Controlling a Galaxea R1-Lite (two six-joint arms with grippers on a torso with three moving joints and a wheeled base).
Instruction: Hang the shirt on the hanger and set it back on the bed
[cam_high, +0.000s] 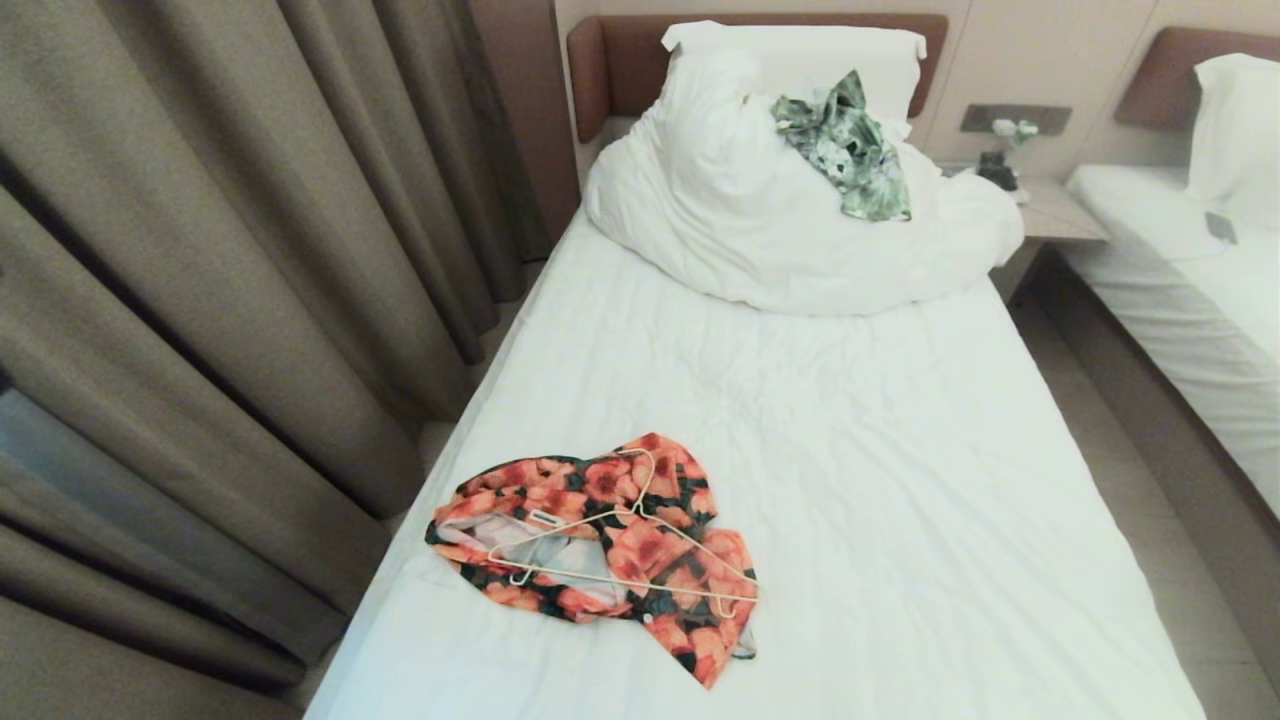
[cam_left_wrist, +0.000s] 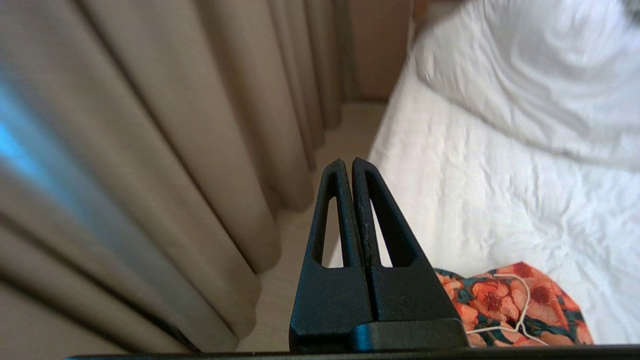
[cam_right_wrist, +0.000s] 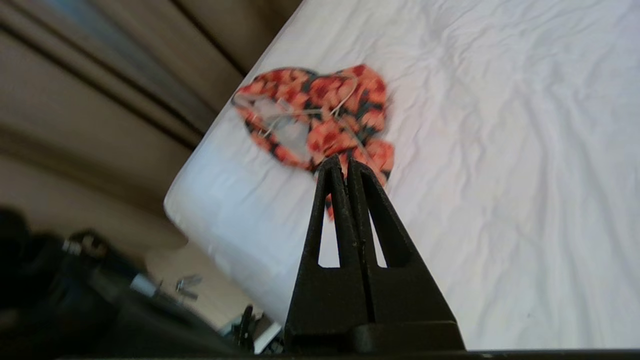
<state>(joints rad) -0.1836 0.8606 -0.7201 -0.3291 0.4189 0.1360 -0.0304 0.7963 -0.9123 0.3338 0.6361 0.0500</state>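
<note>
You see the shirt crumpled near the bed's left foot edge, the hanger lying on top. Your left gripper and right gripper are both clenched, holding nothing.

Two beds: the near bed filling the centre, and a second bed at 3 o'clock. Two brown headboards, one at 12 o'clock and one at 2 o'clock. Two pillows, one per bed. One duvet, bunched at 12 o'clock. Two garments: one orange-flowered shirt at 7 o'clock and one green-and-white leafy garment on the duvet. One cream hanger, lying on the shirt. One bedside table between the beds. Two grippers, left and right, each with two fingers pressed together.
</note>
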